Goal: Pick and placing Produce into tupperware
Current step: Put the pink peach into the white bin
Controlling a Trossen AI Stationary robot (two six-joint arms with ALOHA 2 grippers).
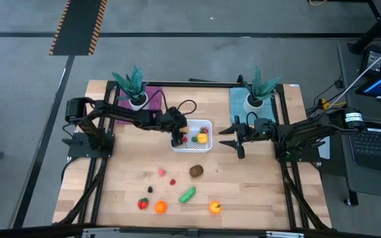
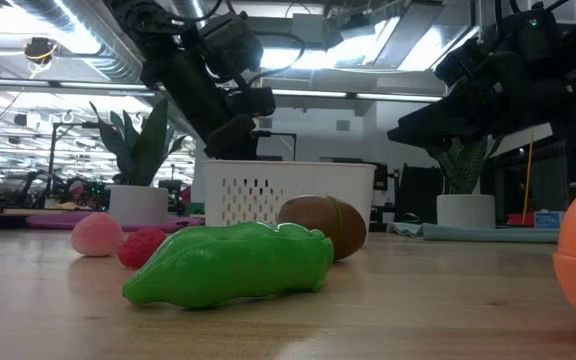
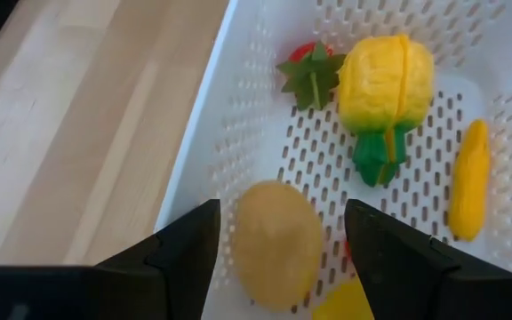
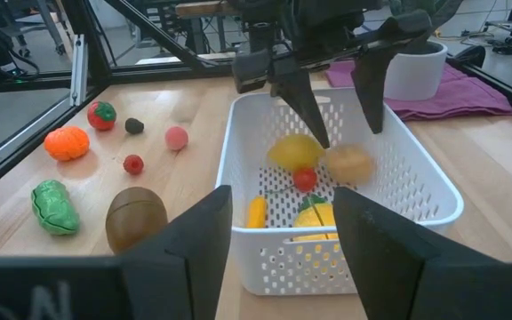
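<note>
The white perforated tupperware (image 1: pixel 208 125) stands mid-table and holds a yellow piece with a green stem (image 3: pixel 385 84), a red piece (image 3: pixel 309 71), a long yellow piece (image 3: pixel 469 178) and a lemon (image 4: pixel 296 151). My left gripper (image 1: pixel 177 137) is open above the container's left part. A tan piece (image 3: pixel 274 244) shows blurred just below its fingers, inside the container, also in the right wrist view (image 4: pixel 349 163). My right gripper (image 1: pixel 233 142) is open and empty, right of the container. On the table nearer lie a brown piece (image 1: pixel 196 170), a green piece (image 1: pixel 188 194) and several small ones.
Two potted plants (image 1: pixel 132 89) (image 1: pixel 256 89) stand at the far edge on a purple cloth (image 1: pixel 152 99) and a teal cloth (image 1: pixel 240 106). Near the front edge lie a red piece (image 1: pixel 143 203), an orange one (image 1: pixel 160 206) and an orange-yellow one (image 1: pixel 214 207).
</note>
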